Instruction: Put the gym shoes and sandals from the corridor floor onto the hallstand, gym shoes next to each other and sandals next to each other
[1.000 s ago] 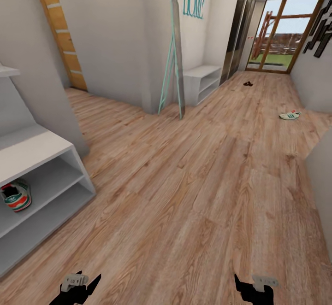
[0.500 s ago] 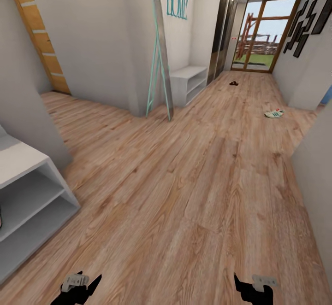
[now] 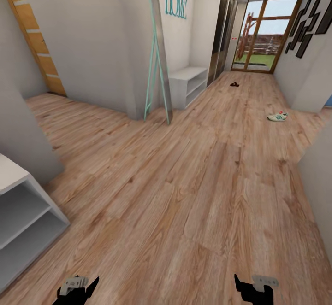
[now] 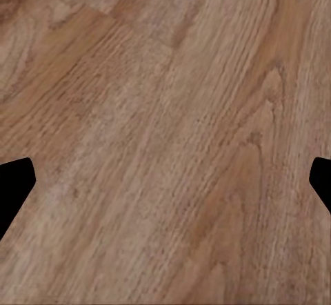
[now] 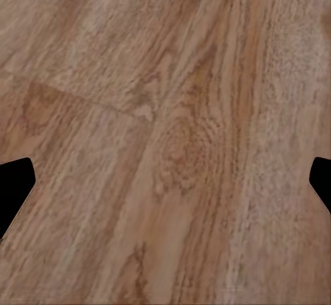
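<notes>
Both the left hand [image 4: 165, 181] and the right hand [image 5: 165, 181] are hanging wide open over the corridor floor [image 3: 184, 194]. One gym shoe [image 3: 277, 116] is lying far ahead (right side), a sandal [image 3: 234, 84] lying farther still; the hallstand [image 3: 23, 213] is standing near left.

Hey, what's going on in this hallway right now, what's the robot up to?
Nothing is being handled. The left hand and the right hand both hang open and empty over the wood floor. One gym shoe lies on the floor far down the corridor toward the right, and a dark sandal lies further off near the glass door. The near end of the shoe rack at the left shows bare shelves.
</notes>
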